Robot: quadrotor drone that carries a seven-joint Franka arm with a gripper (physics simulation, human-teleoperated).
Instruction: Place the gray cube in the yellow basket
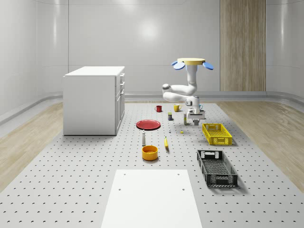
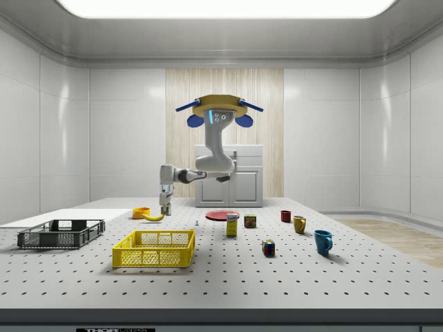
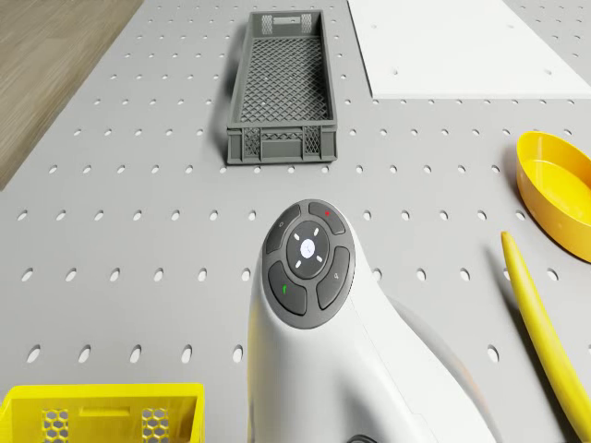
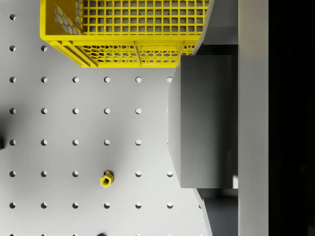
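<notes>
gray cube (image 4: 206, 120) sits between the jaws, gripper (image 1: 195, 121) clamped on it, held above the perforated table (image 1: 85, 190) just beside the yellow basket (image 1: 216, 133). drone (image 2: 219, 111) hovers over the table, arm reaching down.

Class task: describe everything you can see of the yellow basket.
The yellow basket is a rectangular, open-topped crate that looks like plastic, with lattice walls and a grid floor. It sits upright on the perforated table, nothing inside it, beyond the black basket in the whole-scene view. Nothing touches it; the gripper hangs nearby.
</notes>
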